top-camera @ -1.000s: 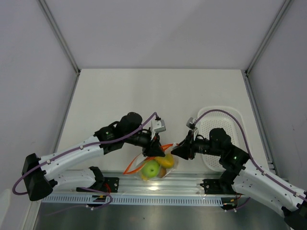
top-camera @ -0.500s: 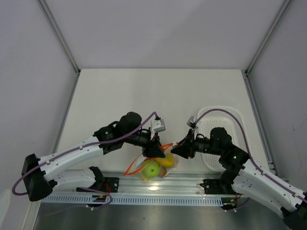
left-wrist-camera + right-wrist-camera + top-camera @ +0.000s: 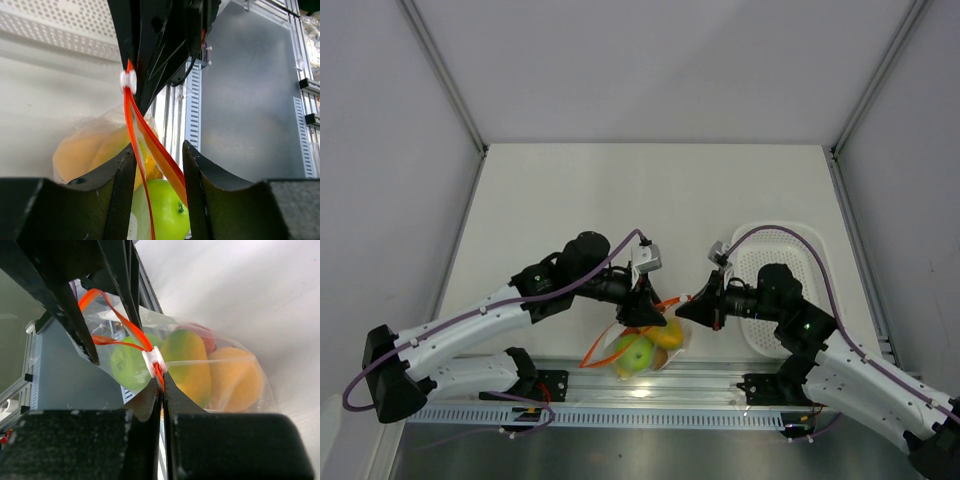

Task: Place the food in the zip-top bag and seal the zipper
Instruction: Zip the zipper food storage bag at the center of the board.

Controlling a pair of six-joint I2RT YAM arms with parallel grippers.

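The zip-top bag (image 3: pixel 645 348) hangs between the two grippers, food already inside (a green apple (image 3: pixel 160 212), yellow and orange fruit). On the bag's left, the left gripper (image 3: pixel 642 312) has eased its jaws apart, and the zipper (image 3: pixel 150 150) runs loose between them. On the bag's right, the right gripper (image 3: pixel 162 385) has just clamped onto the zipper beside the white slider (image 3: pixel 153 361). Filling looks done; sealing remains.
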